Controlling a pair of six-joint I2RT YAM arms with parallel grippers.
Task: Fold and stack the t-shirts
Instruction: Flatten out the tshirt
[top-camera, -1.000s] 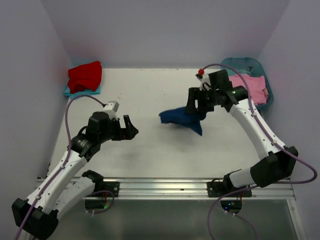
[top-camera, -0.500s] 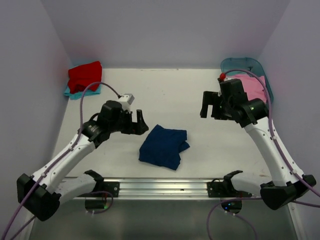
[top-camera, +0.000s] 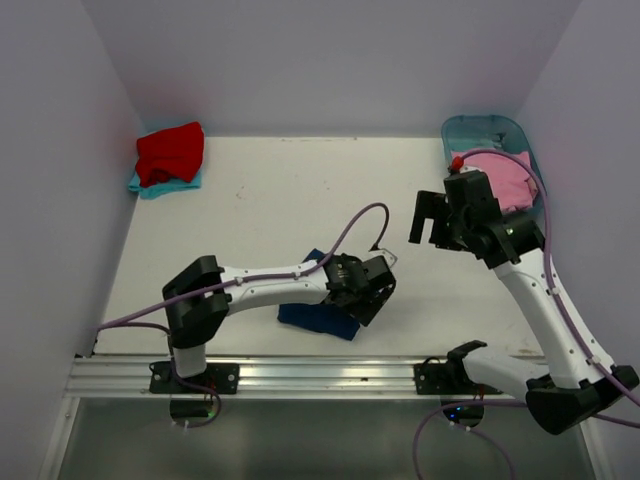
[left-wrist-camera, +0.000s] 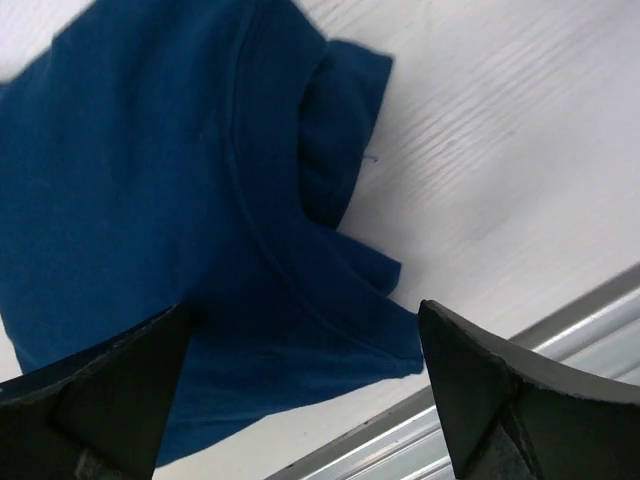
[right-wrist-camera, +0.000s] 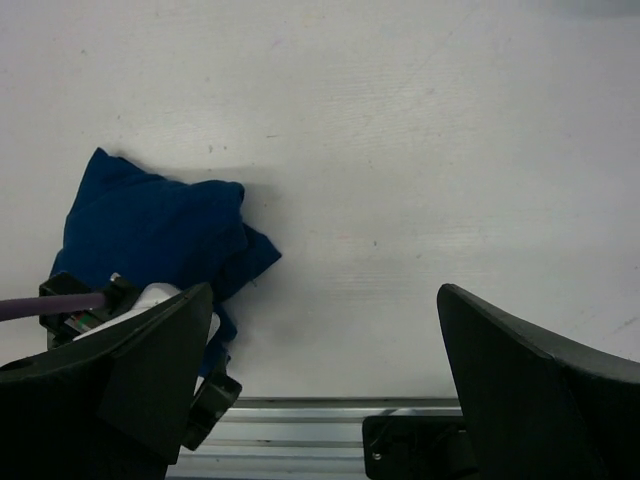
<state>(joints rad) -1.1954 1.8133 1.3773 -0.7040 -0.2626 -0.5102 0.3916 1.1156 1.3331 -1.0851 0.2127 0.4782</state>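
Navy t-shirt (left-wrist-camera: 130, 180): crumpled, near front edge of surface (top-camera: 280, 200). Left gripper (left-wrist-camera: 305, 370): spread wide just above it. Right gripper (top-camera: 430, 222): wide, empty, well apart. Best: pinch one hem corner, not bunched folds.

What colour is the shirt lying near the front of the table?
The shirt is dark navy blue. It shows best in the left wrist view.

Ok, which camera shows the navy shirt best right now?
The left wrist view: the navy shirt fills the frame, seams and folds clear. From the top external camera the left gripper covers much of it; the right wrist view shows it small, partly hidden.
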